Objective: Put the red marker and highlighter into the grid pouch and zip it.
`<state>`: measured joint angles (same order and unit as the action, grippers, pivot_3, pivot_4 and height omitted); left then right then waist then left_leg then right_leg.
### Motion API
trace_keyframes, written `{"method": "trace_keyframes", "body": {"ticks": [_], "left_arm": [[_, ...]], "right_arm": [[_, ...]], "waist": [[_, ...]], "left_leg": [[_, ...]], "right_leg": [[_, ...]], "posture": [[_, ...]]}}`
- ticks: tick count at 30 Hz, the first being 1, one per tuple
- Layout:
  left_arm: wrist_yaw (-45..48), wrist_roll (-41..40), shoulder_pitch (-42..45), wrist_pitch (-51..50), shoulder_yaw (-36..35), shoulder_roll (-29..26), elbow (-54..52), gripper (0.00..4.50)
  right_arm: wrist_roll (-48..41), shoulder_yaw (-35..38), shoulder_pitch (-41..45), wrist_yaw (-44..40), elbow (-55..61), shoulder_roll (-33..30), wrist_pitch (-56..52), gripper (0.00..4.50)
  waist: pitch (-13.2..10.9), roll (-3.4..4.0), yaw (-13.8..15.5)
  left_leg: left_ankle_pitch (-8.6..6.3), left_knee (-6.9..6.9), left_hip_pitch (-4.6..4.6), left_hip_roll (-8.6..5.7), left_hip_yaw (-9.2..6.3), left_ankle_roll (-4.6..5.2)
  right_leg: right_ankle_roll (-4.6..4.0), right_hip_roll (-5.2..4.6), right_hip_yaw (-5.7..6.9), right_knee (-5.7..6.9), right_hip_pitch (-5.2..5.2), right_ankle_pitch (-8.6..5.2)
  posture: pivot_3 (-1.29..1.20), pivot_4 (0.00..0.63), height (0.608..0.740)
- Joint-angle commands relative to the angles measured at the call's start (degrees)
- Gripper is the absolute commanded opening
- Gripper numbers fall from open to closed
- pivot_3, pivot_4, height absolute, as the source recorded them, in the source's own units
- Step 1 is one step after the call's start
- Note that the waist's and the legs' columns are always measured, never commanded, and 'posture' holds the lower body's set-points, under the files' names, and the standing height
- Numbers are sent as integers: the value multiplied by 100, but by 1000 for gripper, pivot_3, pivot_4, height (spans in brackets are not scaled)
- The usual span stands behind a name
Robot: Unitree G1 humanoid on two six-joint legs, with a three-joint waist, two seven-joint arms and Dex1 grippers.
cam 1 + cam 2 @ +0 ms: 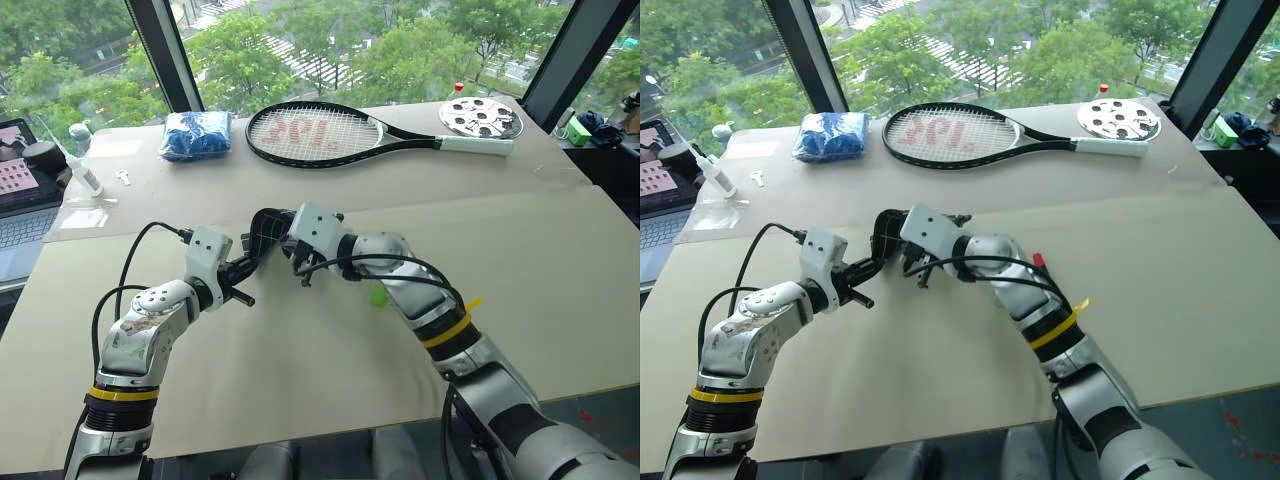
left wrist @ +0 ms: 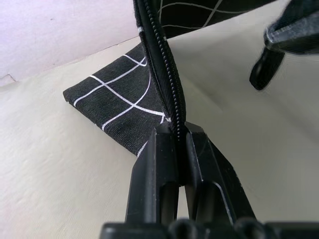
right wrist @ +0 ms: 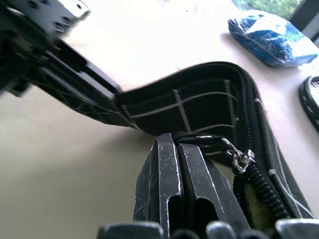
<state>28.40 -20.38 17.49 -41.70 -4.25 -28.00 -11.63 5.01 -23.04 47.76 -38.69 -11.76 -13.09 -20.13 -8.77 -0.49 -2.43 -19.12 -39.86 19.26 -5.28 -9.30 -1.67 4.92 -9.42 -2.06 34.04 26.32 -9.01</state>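
- Beige tabletop [image 1: 300, 360] under big windows, green treetops outside.
- Far side: blue cloth bundle [image 1: 196, 134], black tennis racket [image 1: 330, 134] with white grip, round perforated metal disc [image 1: 481, 118] by the handle end.
- Laptop [image 1: 20, 200] at the left edge, small white bottle [image 1: 85, 172] beside it.
- Centre: grid pouch [image 1: 268, 236] lifted off the tabletop between both arms, zipper edge up.
- Left pincer [image 2: 177, 144] pressed together, pinching the grid pouch at its end, right on the zipper seam.
- Right pincer [image 3: 178, 149] pressed together on the black pull strap [image 3: 197, 138], metal slider just beside it, zipper open near it.
- Highlighter [image 1: 378, 297] lying on the tabletop, peeking from under the right forearm.
- Red marker [image 1: 1039, 261] on the tabletop just behind that forearm, only its red tip visible.
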Motion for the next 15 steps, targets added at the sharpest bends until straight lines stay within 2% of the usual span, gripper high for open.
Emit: {"method": "trace_keyframes", "body": {"ticks": [1,3,6,9,12,15], "left_arm": [[35,-23,44,30,-58,-66,-178,0],[41,-29,5,28,-81,-84,-193,0],[67,-29,-36,40,-92,-110,-184,0],[94,-17,-12,46,-86,-122,-141,0],[102,-7,64,38,-79,-122,-87,0],[92,-15,91,23,-73,-126,-95,0]], "right_arm": [[95,655,342,308,-652,-459,91,42],[24,957,526,515,-984,-565,-43,42],[-113,1173,638,719,-1073,-370,-335,42],[-216,986,421,551,-582,28,-650,42],[-398,615,87,367,224,525,-1090,42],[-447,395,-142,294,760,763,-1452,42]], "waist": [[0,0,8],[0,0,-3],[0,0,-74],[0,0,-180],[0,0,-182],[0,0,-159]], "left_leg": [[0,-1,1,-1,0,0],[0,0,1,-1,1,0],[0,5,-1,5,5,0],[-1,7,-1,14,12,-1],[-2,6,0,14,13,-2],[-2,5,3,12,11,-3]], "right_leg": [[1,0,0,-1,0,1],[0,0,0,-2,0,1],[-1,4,-1,-2,4,2],[-5,7,-1,0,8,5],[-5,6,-5,1,11,5],[-4,5,-5,4,17,5]], "posture": [[0,150,740],[0,150,740],[0,150,740],[0,150,740],[0,150,740],[0,150,740]]}}
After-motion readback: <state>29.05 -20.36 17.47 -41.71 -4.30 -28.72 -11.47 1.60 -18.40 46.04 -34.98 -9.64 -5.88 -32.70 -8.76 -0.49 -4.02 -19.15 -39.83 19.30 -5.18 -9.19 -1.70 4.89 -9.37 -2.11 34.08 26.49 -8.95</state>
